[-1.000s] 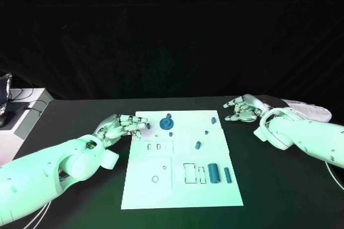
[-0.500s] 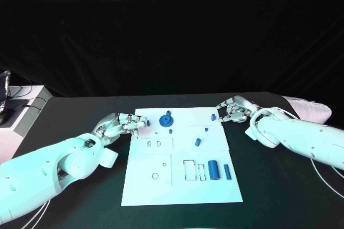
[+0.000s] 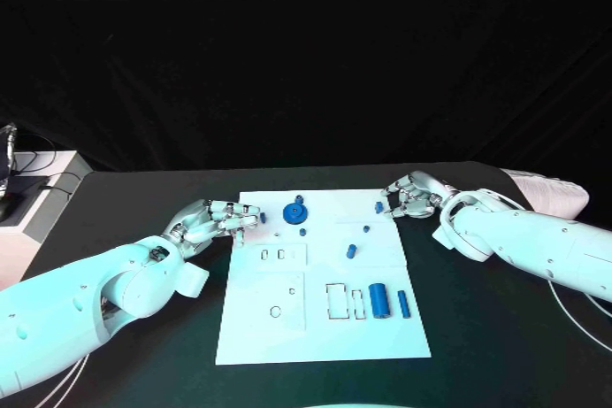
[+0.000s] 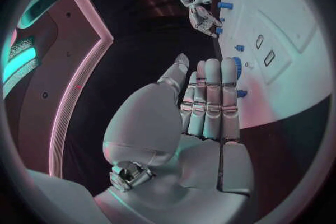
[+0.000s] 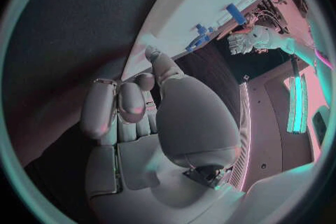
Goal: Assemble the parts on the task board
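**A:** Any writing or labels you can read on the task board (image 3: 325,337)?

**B:** None I can make out. It's a plain white plate in the middle of the counter (image 3: 497,337), with outlined slots and small blue parts.

**A:** Where do the parts sit?

**B:** A blue gear (image 3: 294,214) stands near the board's far left corner. A thick blue cylinder (image 3: 378,298) and a thinner blue pin (image 3: 403,304) lie side by side toward the near right edge, beside a rectangular slot. A small blue peg (image 3: 349,250) sits about mid-board.

**A:** And my left hand?

**B:** The left hand (image 3: 214,222) hovers over the board's far left edge, its fingers (image 4: 210,102) curled in together. From the head view I can't tell whether anything is pinched; the left wrist view shows them pressed side by side with nothing between, the gear just past the fingertips.

**A:** The right?

**B:** The right hand (image 3: 412,196) is at the far right corner, fingers bent close over a small blue piece (image 3: 380,206) on the board's edge. The right wrist view shows curled fingers beside that edge, but whether they grip the piece I cannot tell.
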You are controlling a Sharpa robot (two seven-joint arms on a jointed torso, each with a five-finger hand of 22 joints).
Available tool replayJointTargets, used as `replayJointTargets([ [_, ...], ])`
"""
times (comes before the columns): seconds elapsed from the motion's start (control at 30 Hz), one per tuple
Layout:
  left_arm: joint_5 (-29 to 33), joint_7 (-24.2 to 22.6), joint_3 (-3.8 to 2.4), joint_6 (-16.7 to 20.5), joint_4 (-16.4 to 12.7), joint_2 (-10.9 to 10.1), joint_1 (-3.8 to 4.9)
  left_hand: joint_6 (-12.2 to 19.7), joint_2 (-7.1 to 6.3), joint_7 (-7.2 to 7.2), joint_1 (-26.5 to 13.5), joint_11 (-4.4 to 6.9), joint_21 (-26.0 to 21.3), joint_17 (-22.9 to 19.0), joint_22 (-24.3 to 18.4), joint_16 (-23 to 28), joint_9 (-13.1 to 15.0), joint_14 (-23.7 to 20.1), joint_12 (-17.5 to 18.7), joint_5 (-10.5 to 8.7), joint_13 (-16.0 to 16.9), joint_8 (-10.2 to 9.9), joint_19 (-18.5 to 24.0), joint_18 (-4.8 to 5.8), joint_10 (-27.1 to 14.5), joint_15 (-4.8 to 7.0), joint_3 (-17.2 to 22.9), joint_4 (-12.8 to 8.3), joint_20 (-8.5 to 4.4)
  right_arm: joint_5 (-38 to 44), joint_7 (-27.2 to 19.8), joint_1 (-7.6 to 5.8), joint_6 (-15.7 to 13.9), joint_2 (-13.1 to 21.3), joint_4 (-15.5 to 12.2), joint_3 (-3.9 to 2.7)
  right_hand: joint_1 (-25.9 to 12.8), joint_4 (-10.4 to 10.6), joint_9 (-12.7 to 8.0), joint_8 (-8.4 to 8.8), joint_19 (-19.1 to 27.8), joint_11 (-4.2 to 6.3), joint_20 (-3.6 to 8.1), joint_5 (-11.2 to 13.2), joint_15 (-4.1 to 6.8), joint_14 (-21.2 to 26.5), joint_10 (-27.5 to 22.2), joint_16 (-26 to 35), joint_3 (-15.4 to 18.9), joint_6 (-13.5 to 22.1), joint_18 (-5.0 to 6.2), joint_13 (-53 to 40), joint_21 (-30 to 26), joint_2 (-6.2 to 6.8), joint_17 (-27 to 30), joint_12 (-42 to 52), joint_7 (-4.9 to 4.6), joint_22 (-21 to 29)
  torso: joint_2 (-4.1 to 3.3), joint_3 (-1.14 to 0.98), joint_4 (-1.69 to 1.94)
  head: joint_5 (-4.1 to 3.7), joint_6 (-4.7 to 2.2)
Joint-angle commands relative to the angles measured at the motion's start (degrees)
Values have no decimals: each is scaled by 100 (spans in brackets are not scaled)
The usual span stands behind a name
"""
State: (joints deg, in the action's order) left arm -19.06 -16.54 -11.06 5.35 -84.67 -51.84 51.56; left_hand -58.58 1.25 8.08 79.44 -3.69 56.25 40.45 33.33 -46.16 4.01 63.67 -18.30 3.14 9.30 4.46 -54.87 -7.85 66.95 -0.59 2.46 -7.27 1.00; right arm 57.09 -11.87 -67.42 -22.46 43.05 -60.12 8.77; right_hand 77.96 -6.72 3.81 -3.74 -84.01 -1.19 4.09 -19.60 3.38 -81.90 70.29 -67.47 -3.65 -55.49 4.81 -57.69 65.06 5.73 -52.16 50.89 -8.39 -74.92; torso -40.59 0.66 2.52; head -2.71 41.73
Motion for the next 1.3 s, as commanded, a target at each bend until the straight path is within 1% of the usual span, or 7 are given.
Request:
replayJointTargets([
  [0.03, -3, -8, -5, -86, -7, 6, -1, -33, 28, 13, 14, 2, 17, 15, 9, 3, 5, 26, -41, -21, 4, 26, -16, -41, -31, 2, -14, -9, -15, 105, 35, 4, 282, -13, -26, 1, -21, -16, 2, -5, -437, 9, -12, 13, -9, -38, 4, -19, 27, -55, 35, -3, 18, -55, -10, 27, 3, -907, 1, -2, 1, 2, 3],
  [0.23, -5, 4, -5, -74, -6, 2, -1, -31, 32, 14, 14, 0, 18, 37, 15, -2, 5, 27, -69, -21, 1, 31, -19, -44, -53, 2, -10, -14, -12, 135, 54, 5, 379, -9, -42, 1, -25, -23, 2, -5, -437, 6, -13, 4, -11, -37, 2, -19, 33, -85, 35, -5, 20, -64, -13, 29, -2, -908, 2, 5, 7, -11, 16],
  [0.4, -5, 12, -5, -62, -2, 1, -1, -29, 37, 16, 18, -1, 20, 49, 20, -4, 5, 29, -84, -21, -3, 34, -21, -47, -65, 1, -7, -18, -12, 143, 59, 5, 389, -20, -66, 1, -47, -16, -1, 1, -436, 5, -14, 14, -12, -38, 1, -20, 42, -94, 36, -6, 18, -79, -19, 28, -1, -908, 1, 1, -1, -14, 23],
  [0.57, -5, 18, -5, -57, -5, -1, -1, -30, 49, 16, 20, -1, 21, 57, 24, -5, 6, 29, -95, -21, -6, 38, -21, -48, -74, 1, -1, -20, -11, 145, 69, 5, 401, -41, -85, 1, -72, -13, 0, 0, -439, 12, -12, 18, -7, -41, 8, -30, 39, -151, 32, -18, 40, -132, -35, 41, 8, -914, 1, 3, 8, -40, 34],
  [1.07, -5, 34, -5, -55, -4, -7, -1, -25, 64, 18, 22, -7, 22, 66, 31, -1, 5, 29, -97, -22, -23, 41, -21, -51, -100, -1, 11, -25, -9, 145, 89, 5, 402, -96, -82, 1, -155, -21, -3, 2, -441, 18, -6, 39, -2, -44, 17, -53, -6, -236, 21, -48, 90, -283, -77, 69, 15, -925, 3, 0, 0, -18, 44],
  [1.17, -5, 36, -5, -53, -3, -10, -1, -23, 65, 19, 21, -10, 22, 69, 32, 1, 5, 29, -92, -21, -32, 41, -20, -52, -108, -3, 13, -27, -8, 145, 95, 5, 399, -103, -80, 1, -195, -12, -3, 2, -440, 21, -4, 40, 1, -44, 16, -58, -24, -285, 19, -52, 99, -340, -88, 68, 17, -927, 4, 1, 3, -39, 39],
  [1.3, -5, 38, -5, -52, -2, -13, -1, -21, 67, 20, 20, -13, 22, 70, 33, 1, 5, 29, -86, -21, -40, 42, -21, -53, -115, -4, 15, -28, -8, 144, 103, 4, 397, -105, -74, 1, -211, -20, -5, 5, -440, 24, -3, 70, 2, -44, 10, -56, -49, -323, 18, -55, 104, -387, -90, 65, 21, -927, 2, 0, 2, -45, 40],
])
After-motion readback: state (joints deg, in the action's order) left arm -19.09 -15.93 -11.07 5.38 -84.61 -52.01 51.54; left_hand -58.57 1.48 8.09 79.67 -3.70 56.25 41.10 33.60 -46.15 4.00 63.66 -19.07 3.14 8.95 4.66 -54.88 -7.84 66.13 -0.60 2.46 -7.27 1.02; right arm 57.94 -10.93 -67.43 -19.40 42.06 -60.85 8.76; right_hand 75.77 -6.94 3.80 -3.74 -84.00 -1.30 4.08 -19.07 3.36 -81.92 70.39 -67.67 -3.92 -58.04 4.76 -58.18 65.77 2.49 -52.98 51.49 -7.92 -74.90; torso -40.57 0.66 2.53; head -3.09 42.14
